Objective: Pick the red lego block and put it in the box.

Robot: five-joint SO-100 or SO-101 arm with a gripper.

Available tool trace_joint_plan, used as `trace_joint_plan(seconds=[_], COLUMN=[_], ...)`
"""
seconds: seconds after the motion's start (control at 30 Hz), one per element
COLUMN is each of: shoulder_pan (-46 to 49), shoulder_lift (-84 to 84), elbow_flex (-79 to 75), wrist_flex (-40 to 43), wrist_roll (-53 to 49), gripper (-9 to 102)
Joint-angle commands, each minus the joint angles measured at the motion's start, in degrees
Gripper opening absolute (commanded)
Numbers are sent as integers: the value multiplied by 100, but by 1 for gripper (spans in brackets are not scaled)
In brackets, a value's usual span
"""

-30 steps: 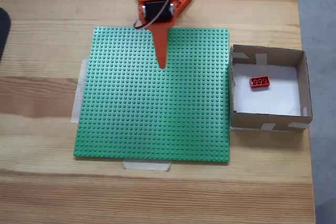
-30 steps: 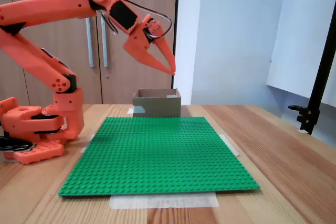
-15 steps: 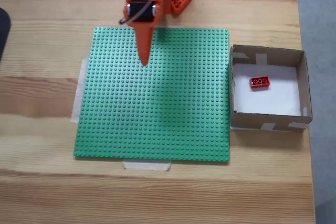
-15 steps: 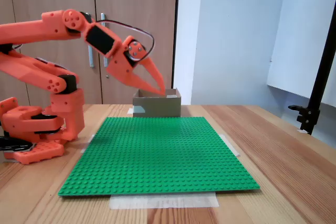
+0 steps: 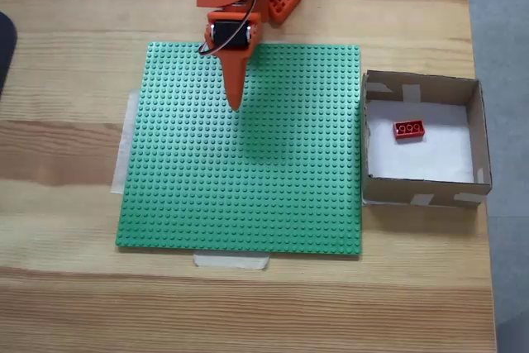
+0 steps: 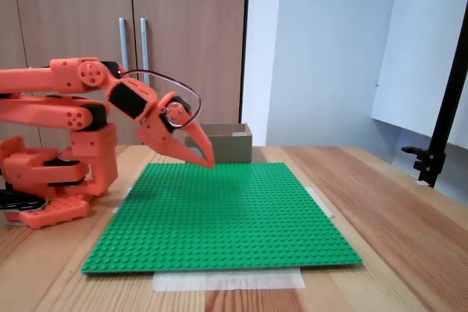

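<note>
The wooden surface (image 5: 66,155) carries a green baseplate (image 5: 248,171). Just beside it, on the right in a fixed view, stands the box (image 5: 478,138). The gripper (image 5: 235,105) hangs above the baseplate, closed and empty. The red lego block (image 5: 408,129) lies inside the box.

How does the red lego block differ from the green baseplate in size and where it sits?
In the top-down fixed view, the red lego block is a tiny brick, while the green baseplate is a broad flat square. The red lego block lies inside the box on its white bottom; the green baseplate lies directly on the wooden table, taped at its edges. Both are studded.
</note>
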Motion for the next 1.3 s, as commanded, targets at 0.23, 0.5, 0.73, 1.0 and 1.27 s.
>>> trace_joint_plan(seconds=[0.23,0.5,0.73,1.0,1.27], shoulder_pan=[-70,-141,-167,-141,-88], shoulder_lift=[439,589,589,589,589], elbow_flex=[580,1090,1406,1512,1512], wrist_flex=[26,-185,-316,-211,-220], wrist_roll=[-185,-211,-123,-105,-44], gripper=[-1,-1,-1,-1,-1])
